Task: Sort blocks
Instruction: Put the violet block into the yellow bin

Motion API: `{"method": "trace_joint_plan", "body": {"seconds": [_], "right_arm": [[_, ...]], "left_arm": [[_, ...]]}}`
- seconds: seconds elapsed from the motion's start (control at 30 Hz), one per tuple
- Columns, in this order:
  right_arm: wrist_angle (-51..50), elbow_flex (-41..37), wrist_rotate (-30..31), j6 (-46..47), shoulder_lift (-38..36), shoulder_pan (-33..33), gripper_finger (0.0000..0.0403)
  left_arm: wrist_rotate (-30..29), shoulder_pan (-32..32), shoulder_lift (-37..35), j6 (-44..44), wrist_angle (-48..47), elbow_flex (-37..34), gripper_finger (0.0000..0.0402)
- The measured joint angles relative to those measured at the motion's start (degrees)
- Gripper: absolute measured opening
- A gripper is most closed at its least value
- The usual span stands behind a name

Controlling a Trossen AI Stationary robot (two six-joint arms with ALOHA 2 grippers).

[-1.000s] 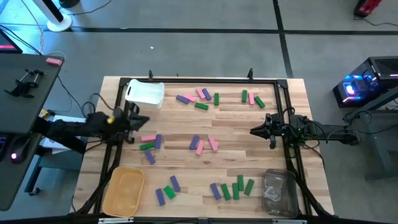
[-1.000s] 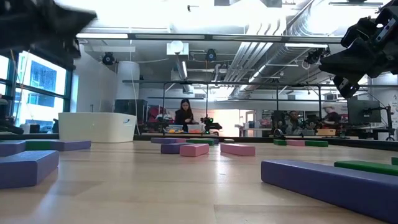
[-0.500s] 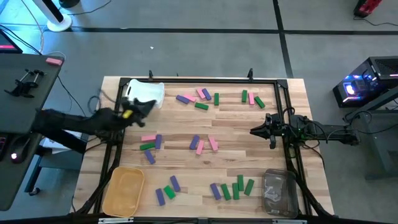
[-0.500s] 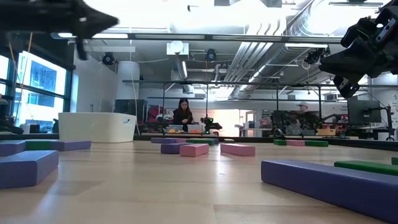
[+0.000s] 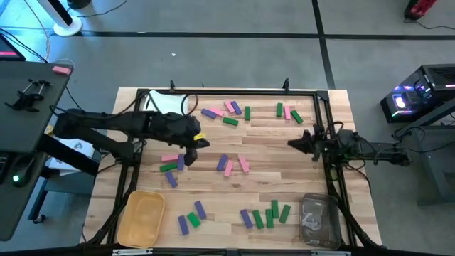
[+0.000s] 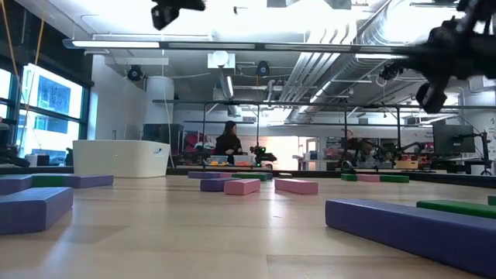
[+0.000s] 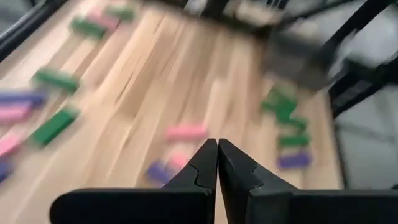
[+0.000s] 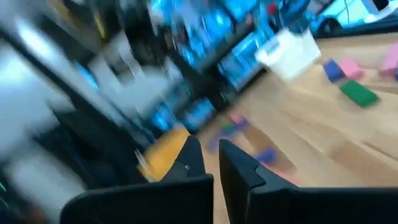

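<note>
Pink, green and purple blocks lie flat on the wooden table in loose groups: far middle (image 5: 227, 112), far right (image 5: 288, 112), centre (image 5: 231, 165), left (image 5: 170, 165) and along the near side (image 5: 264, 215). My left gripper (image 5: 201, 140) is shut and holds nothing. It hangs in the air over the table left of centre, slanting down, with blurred blocks such as a pink one (image 7: 186, 132) below its fingertips (image 7: 217, 155). My right gripper (image 5: 291, 144) is shut and holds nothing, level above the table's right side.
A white bin (image 5: 167, 105) stands at the far left, partly under my left arm. A yellow bin (image 5: 142, 217) sits at the near left and a clear bin (image 5: 318, 219) at the near right. A black frame (image 5: 227, 91) borders the table.
My left arm has swung from the table's left edge toward the middle, and its shut gripper has tipped from level to slanting down over the blocks. My right gripper has rolled about its own axis while rising a little. No block has moved.
</note>
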Motion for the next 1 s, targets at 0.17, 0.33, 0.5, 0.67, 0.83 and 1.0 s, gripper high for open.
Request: {"method": "trace_joint_plan", "body": {"seconds": [0.17, 0.33, 0.5, 0.67, 0.83, 1.0], "right_arm": [[11.83, 0.00, 7.69, 1.94, 0.57, -0.02, 0.0000], [21.26, 0.00, 8.50, -5.81, 2.64, -0.02, 0.0000], [22.14, 0.00, 12.84, -6.25, 7.11, -0.02, 0.0000], [24.93, 0.00, 9.60, -1.79, 13.69, 0.00, 0.0000], [33.07, 0.00, 6.00, 0.35, 20.62, 0.02, 0.0000], [37.52, 0.00, 6.04, 0.35, 25.34, 0.02, 0.0000]], "left_arm": [[0.12, 0.86, 0.03, -11.72, -15.01, 0.05, 0.0014], [2.47, -1.89, -0.28, -25.93, -23.64, -6.29, 0.0063], [2.79, -0.54, 0.56, -36.04, -23.87, -11.97, 0.0147], [8.92, 4.52, 3.76, -39.27, -23.92, -15.02, 0.0228], [10.34, 4.76, 8.74, -41.24, -23.13, -14.99, 0.0266], [7.05, 2.76, 14.75, -48.61, -20.75, -14.99, 0.0268]]}}
